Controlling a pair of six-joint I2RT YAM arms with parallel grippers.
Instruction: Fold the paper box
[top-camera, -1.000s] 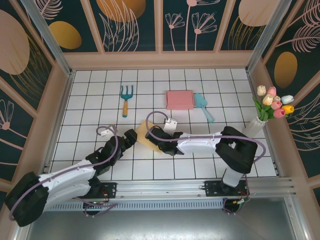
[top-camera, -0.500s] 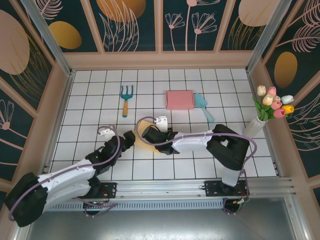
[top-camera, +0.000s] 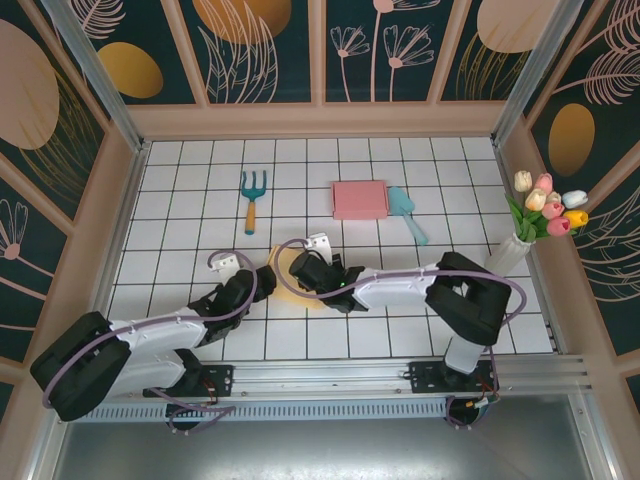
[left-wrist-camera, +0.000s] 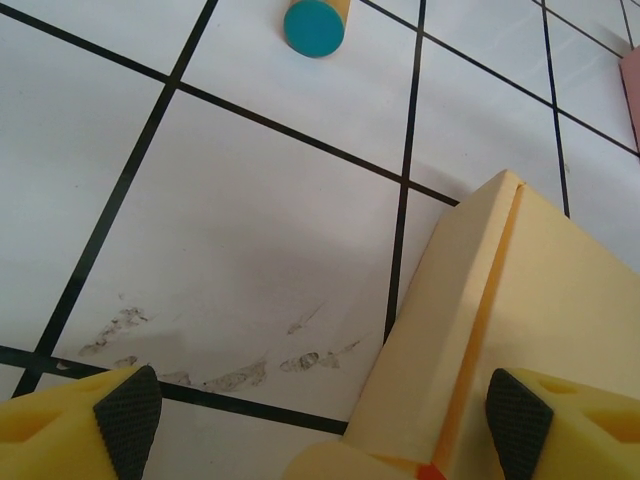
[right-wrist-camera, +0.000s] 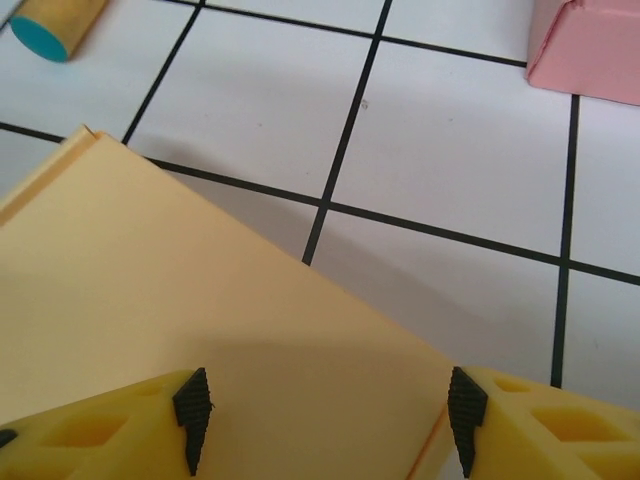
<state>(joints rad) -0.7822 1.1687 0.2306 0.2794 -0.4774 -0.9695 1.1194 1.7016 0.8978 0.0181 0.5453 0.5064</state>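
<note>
The yellow paper box (top-camera: 287, 283) lies partly folded on the tiled table, just in front of the arms. My left gripper (top-camera: 262, 281) sits at its left edge and is open. In the left wrist view a folded edge of the box (left-wrist-camera: 500, 310) runs between the two pads, and the left gripper (left-wrist-camera: 324, 415) is not closed on it. My right gripper (top-camera: 301, 268) hangs over the box's right side. It is open too, and a flat panel of the box (right-wrist-camera: 200, 300) spans the gap of the right gripper (right-wrist-camera: 328, 405).
A garden fork (top-camera: 253, 196) with a teal-tipped handle lies behind the box on the left. A pink box (top-camera: 360, 199) and a teal trowel (top-camera: 408, 215) lie further back. A vase of tulips (top-camera: 530, 225) stands at the right edge.
The right gripper has slid left across the box. The left arm has dropped lower and its gripper is still open at the box's left edge.
</note>
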